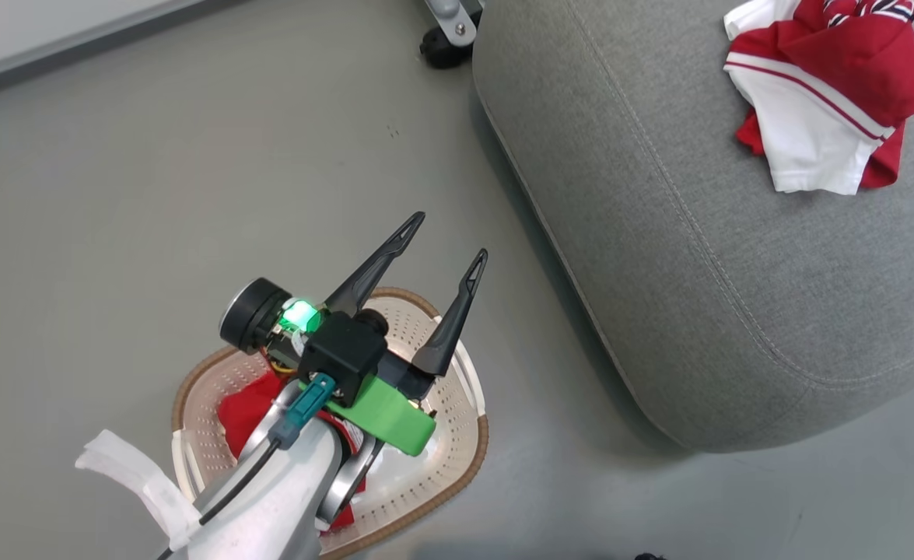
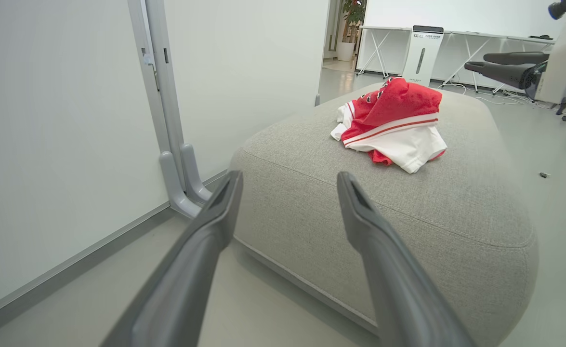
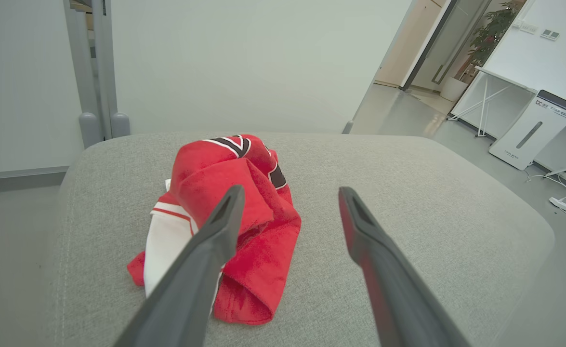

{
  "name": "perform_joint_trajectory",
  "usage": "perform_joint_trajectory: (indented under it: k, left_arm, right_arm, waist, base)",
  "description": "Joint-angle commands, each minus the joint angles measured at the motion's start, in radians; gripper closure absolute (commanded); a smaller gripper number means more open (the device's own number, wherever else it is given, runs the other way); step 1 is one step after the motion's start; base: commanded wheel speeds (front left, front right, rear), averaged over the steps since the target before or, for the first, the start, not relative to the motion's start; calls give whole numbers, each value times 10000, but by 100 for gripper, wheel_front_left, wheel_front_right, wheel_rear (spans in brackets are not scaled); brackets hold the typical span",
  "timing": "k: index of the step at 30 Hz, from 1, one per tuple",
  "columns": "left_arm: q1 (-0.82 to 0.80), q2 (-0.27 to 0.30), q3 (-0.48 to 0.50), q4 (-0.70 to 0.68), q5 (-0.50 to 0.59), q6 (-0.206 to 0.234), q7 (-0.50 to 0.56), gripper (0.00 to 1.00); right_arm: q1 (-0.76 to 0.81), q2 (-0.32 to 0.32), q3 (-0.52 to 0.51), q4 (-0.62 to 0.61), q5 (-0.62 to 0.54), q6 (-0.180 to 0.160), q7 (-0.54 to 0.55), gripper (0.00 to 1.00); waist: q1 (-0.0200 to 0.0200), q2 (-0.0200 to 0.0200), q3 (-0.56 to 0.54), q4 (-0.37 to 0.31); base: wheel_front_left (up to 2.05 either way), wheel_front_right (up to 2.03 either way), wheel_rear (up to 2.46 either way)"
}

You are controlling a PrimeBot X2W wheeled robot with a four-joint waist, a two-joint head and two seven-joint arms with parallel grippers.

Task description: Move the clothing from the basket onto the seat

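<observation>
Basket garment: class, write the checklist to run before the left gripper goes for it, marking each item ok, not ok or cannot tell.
1. Left gripper open: ok.
2. Left gripper aimed into the basket: not ok, it points toward the seat.
3. Basket garment in plain sight: not ok, the arm hides most of it.
4. Seat garment lying wholly on the seat: ok.
5. Right gripper open, holding nothing: ok.
</observation>
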Motion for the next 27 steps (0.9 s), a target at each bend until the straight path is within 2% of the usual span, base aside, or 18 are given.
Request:
perform_joint_trajectory:
  k: [1,6,10,16,27]
  left_arm:
    - [223,-5,92,31,-80,83,-50,0]
    - [526,-63,319,32,-202,230,-91,0]
    - [710,-123,607,-103,-247,370,-95,0]
    - [1076,-183,1242,-352,-280,520,-89,0]
    - [1747,-279,2719,-561,-207,732,-79,0]
  right_arm:
    - [276,-124,201,-286,242,-17,-42,0]
    - [584,-296,745,-1206,841,-17,-42,0]
    - [848,-123,1098,-1983,1083,-17,-34,0]
    - [1448,494,1644,-3033,904,-17,-33,0]
    - [2378,1524,2223,-4027,539,-17,-34,0]
  waist:
    - [0,34,-436,206]
    - [0,34,-681,508]
    - [0,34,-848,830]
    - [0,34,-1119,1372]
    - [0,34,-1568,2435]
  base:
    - [0,0,0]
    - [0,0,0]
    - [0,0,0]
    - [0,0,0]
    - [0,0,0]
